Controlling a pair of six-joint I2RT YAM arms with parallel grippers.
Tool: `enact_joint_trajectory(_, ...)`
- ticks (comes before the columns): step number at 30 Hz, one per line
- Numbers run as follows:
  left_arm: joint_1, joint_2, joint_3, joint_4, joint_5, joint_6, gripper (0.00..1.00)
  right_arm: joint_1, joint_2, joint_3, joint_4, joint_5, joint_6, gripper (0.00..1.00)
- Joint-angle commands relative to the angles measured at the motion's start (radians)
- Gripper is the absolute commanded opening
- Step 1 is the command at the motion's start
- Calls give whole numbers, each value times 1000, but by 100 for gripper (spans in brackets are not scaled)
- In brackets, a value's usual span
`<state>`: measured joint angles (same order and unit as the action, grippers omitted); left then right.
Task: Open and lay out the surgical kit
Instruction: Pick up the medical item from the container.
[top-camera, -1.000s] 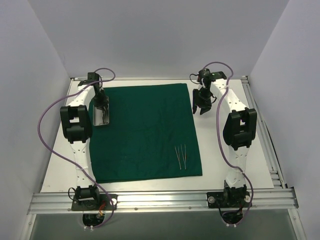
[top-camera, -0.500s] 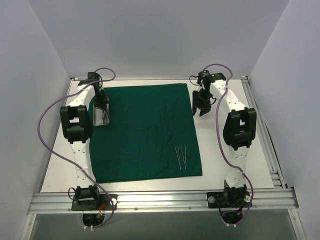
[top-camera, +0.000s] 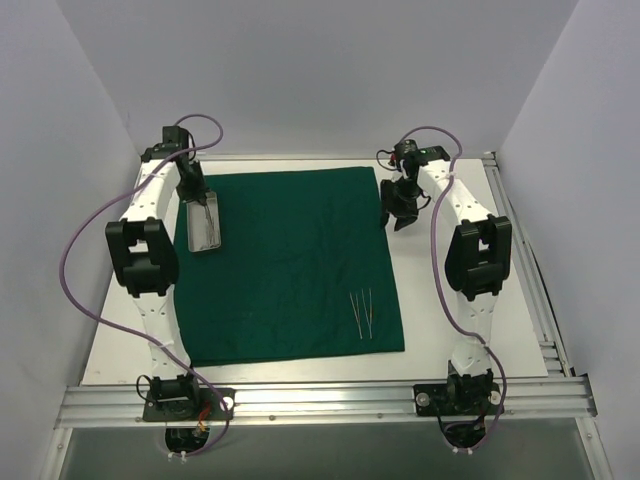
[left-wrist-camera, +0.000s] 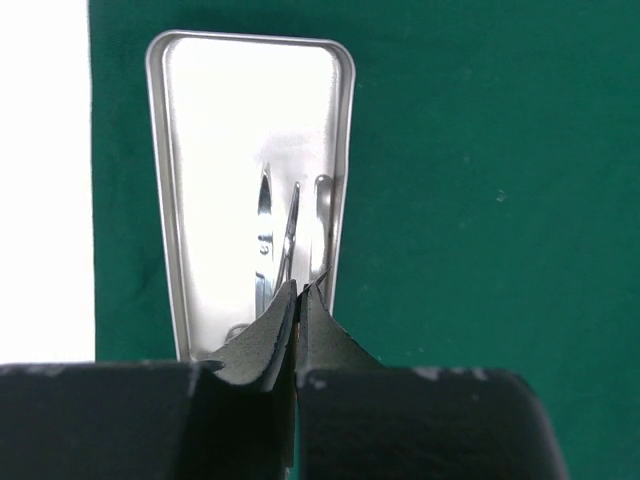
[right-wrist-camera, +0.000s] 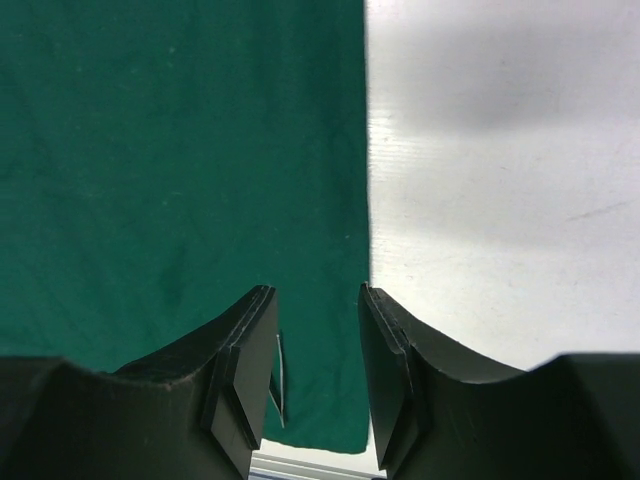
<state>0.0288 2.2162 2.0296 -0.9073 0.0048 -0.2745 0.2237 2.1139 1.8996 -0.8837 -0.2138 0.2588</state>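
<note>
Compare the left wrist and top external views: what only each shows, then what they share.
Only the left wrist: the left hand's fingertips pressed together over the tray's near end. Only the top external: thin tools on the green cloth toward its near right corner, and the right hand by the cloth's right edge. Both: slim steel instruments inside the metal tray on the cloth, beside its left edge.

Overhead view; two downward wrist close-ups
</note>
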Motion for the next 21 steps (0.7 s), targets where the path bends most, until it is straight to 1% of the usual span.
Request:
enact_joint_trajectory(1,6,-110,31,-35,-5,-29,2,17,-35,36,-20,-42,-24,40)
enact_joint_trajectory(2,6,-122,21,-33,38,-38,2,22,-34,42,-17,-48,-27,40)
enact_joint_trajectory(4,6,-170,-21,-19,67,-80,2,38,-37,55,-14,-70,-26,40)
enact_joint_trajectory(5,6,-206,-40,-13,105,-95,2,45,-37,56,-9,-76,-27,41)
enact_joint_trajectory(8,-6,-274,-155,51,161,-178,2,80,-48,56,6,-107,-30,42)
enact_joint_trajectory(9,-12,-321,-214,68,182,-199,2,92,-54,53,12,-110,-30,43)
enact_joint_trajectory(10,-26,-343,-238,86,187,-228,2,123,-58,53,17,-108,-33,43)
enact_joint_trajectory(11,-61,-377,-255,87,185,-238,2,141,-68,52,19,-107,-41,44)
enact_joint_trajectory(15,-139,-443,-325,77,158,-288,2,224,-112,33,46,-113,-46,45)
enact_joint_trajectory(18,-205,-504,-393,97,129,-356,2,272,-181,-22,115,-148,-29,47)
enact_joint_trajectory(19,-225,-519,-407,103,98,-388,2,279,-202,-61,158,-159,-20,49)
enact_joint_trajectory(21,-282,-550,-439,107,74,-413,2,302,-264,-98,195,-197,-4,51)
